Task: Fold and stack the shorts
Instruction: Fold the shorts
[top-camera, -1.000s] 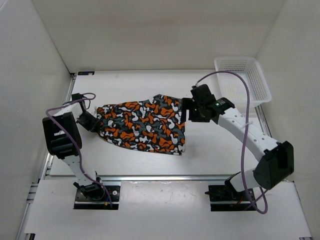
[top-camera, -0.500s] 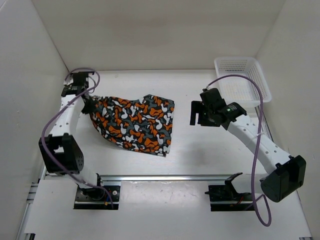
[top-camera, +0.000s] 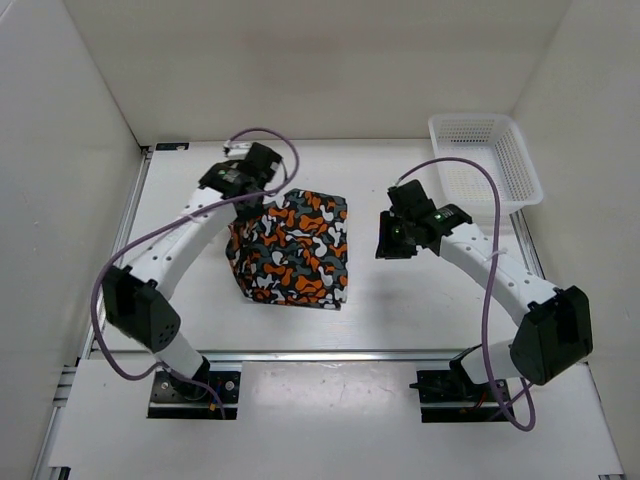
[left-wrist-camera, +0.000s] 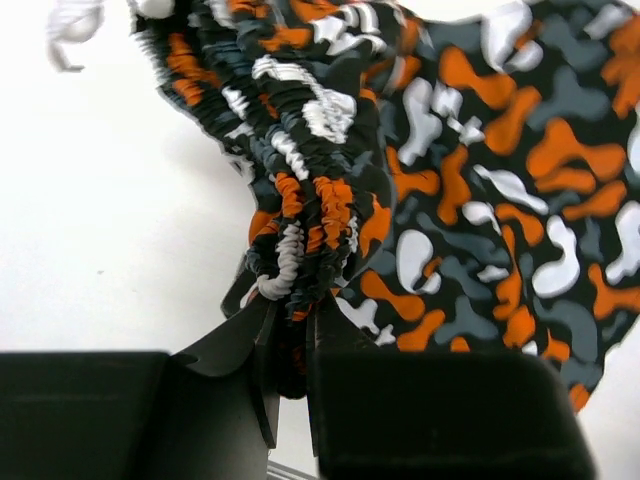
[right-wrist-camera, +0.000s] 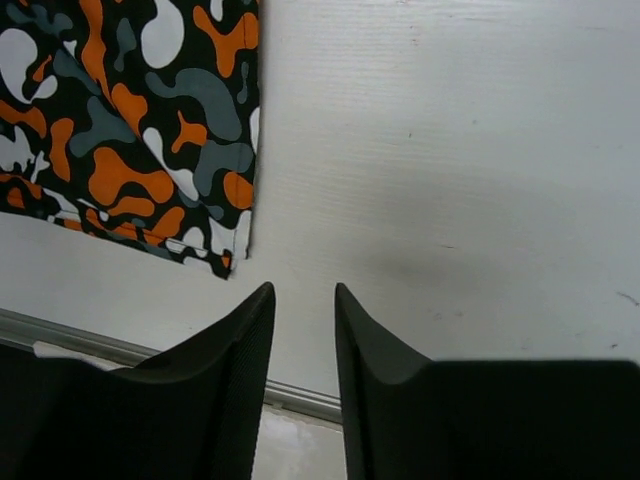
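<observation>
Shorts waistband pinched in left gripper; right gripper narrowly parted.

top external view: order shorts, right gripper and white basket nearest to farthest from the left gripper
1. shorts, clamped in the left gripper
2. right gripper, right of the shorts
3. white basket, far right corner

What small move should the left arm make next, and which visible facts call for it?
Probably carry the left gripper across toward the right edge of the shorts. It is shut on the bunched waistband, held raised near their left side, so the fold looks only half made. The right gripper hangs empty beside them.
</observation>
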